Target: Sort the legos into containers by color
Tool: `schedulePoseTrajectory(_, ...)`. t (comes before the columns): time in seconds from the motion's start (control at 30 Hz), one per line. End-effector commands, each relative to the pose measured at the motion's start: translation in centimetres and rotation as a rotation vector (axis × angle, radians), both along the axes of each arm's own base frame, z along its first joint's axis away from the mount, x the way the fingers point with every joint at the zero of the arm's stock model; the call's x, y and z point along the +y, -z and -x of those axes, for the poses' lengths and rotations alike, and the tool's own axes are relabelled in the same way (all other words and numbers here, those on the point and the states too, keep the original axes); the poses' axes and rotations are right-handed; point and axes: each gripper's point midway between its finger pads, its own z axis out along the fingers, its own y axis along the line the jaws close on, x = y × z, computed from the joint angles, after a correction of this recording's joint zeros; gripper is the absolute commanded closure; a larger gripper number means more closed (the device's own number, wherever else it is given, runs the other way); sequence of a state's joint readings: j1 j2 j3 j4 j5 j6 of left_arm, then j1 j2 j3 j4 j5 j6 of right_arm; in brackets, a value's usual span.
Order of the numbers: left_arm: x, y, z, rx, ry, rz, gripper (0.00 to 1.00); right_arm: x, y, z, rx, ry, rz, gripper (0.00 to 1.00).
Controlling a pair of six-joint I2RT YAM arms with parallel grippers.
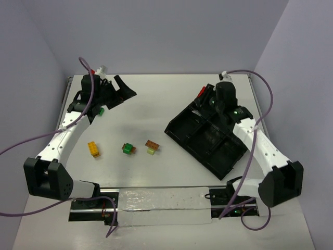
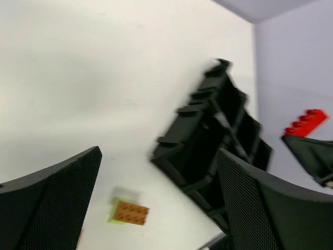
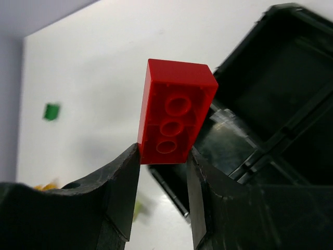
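Observation:
My right gripper [image 1: 204, 97] is shut on a red lego [image 1: 200, 92], held above the far left corner of the black divided tray [image 1: 183, 122]. In the right wrist view the red lego [image 3: 175, 112] stands upright between my fingers [image 3: 122, 177], with the tray's compartments [image 3: 281, 67] behind it. My left gripper [image 1: 124, 95] is open and empty at the far left. Its wrist view shows an orange-brown lego on a pale yellow-green one [image 2: 130, 212], the tray [image 2: 179, 161] and the red lego [image 2: 307, 122].
On the table lie a green lego [image 1: 100, 111] beside the left arm, a yellow lego [image 1: 93, 149], a green and red pair [image 1: 127, 148] and the orange-brown pair [image 1: 152, 146]. The green lego also shows in the right wrist view [image 3: 51, 111].

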State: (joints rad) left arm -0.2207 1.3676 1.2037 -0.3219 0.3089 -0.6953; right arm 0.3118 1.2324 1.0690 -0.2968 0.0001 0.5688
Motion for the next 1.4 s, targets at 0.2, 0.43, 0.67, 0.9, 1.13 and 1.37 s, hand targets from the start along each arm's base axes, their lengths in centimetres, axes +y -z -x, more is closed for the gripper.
schedulePoseTrajectory(0.2, 5.3, 2.0, 0.3, 0.071, -0.183, -0.259, 0.01, -4.8, 4.3, -5.5, 0.161, 0.204, 0.209, 1.00)
schedulePoseTrajectory(0.43, 5.6, 2.5, 0.7, 0.081, -0.182, -0.280, 0.01, -5.3, 6.4, -7.5, 0.196, 0.206, 0.234, 0.90)
schedulePoseTrajectory(0.67, 5.6, 3.0, 0.7, 0.095, -0.177, -0.288, 0.01, -6.0, 8.2, -8.8, 0.231, 0.225, 0.267, 0.81)
schedulePoseTrajectory(0.9, 5.7, 3.3, 0.7, 0.112, -0.180, -0.297, 0.01, -6.3, 9.4, -9.2, 0.257, 0.220, 0.286, 0.68)
schedulePoseTrajectory(1.13, 5.7, 2.6, 0.0, 0.122, -0.177, -0.314, 0.01, -6.1, 10.1, -9.2, 0.272, 0.209, 0.282, 0.34)
schedulePoseTrajectory(1.37, 6.2, 1.9, -1.8, 0.129, -0.189, -0.373, 0.01, -6.4, 9.2, -9.3, 0.276, 0.214, 0.289, 0.25)
